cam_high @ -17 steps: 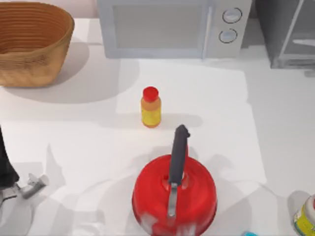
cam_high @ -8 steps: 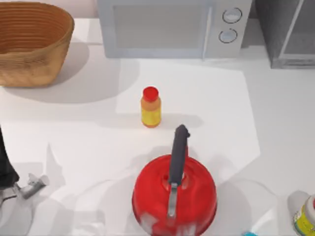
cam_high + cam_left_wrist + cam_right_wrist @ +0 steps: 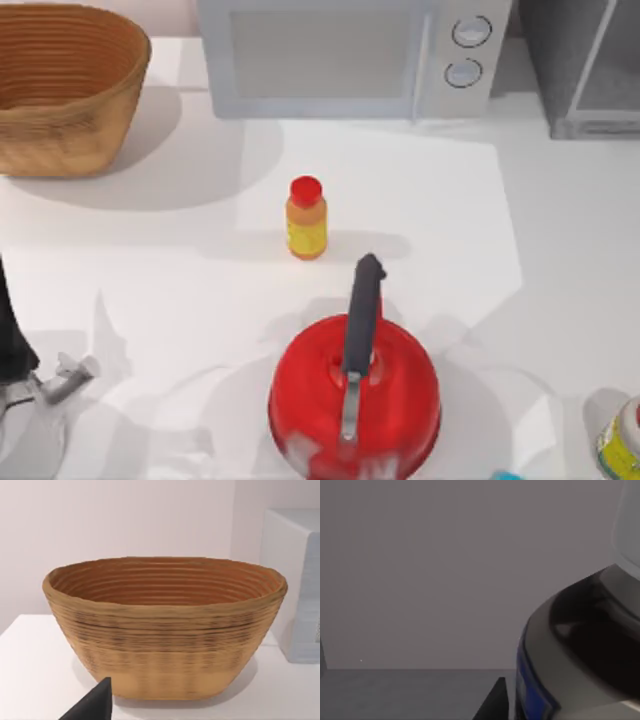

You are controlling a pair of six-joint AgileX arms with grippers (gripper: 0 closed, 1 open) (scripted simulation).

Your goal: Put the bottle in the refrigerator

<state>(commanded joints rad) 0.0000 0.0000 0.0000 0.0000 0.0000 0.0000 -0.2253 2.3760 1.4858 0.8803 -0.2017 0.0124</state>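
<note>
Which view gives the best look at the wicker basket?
The left wrist view: the wicker basket sits side-on, whole, showing rim and inner wall. The top view cuts it off at the table's far left corner. The right wrist view faces elsewhere.

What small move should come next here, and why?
Probably ease the right gripper slowly back from the bottle: the bottle is close before it, grey floor and wall behind, seemingly inside the refrigerator. The left gripper is parked at the top view's lower left.
</note>
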